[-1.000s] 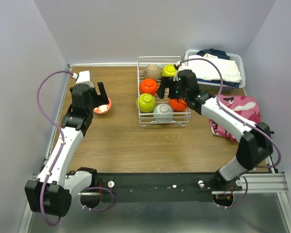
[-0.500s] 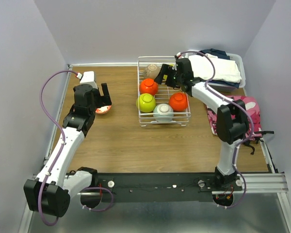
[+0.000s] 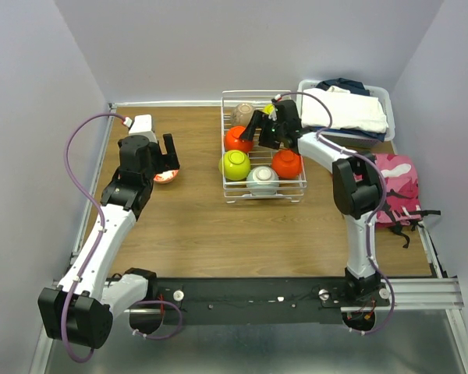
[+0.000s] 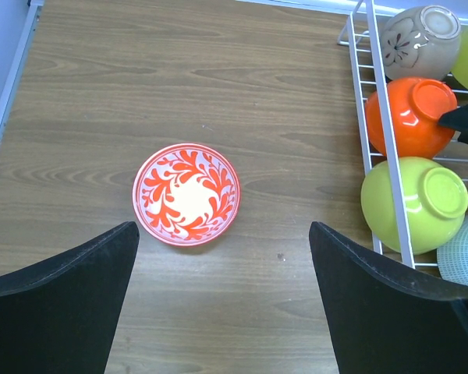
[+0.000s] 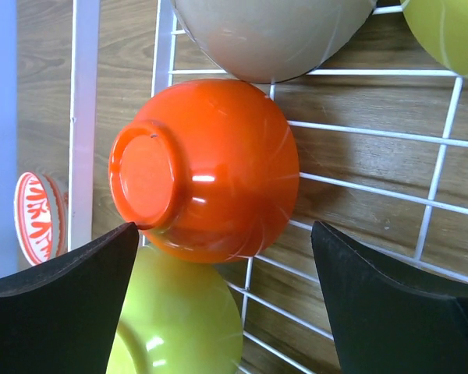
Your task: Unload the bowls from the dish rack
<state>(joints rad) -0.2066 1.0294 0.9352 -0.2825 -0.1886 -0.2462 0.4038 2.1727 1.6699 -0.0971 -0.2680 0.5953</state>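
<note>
Bowls (image 3: 235, 164) mostly sit in the dish rack (image 3: 265, 199); the white-and-red patterned bowl (image 4: 186, 194) stands upright well left of the rack. Right gripper (image 5: 224, 230) is spread wide, holding nothing, over an inverted orange bowl (image 5: 210, 167) inside the rack. Left gripper (image 4: 222, 226) is spread wide, empty, above the patterned bowl.

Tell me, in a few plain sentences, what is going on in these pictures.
Two robot arms are unloading bowls from a white wire dish rack. A red-and-white patterned bowl already sits on the table, with the open left gripper above it. The open right gripper hangs over an orange bowl in the rack, not gripping it. A taupe bowl and a lime-green bowl lie beside it.
</note>
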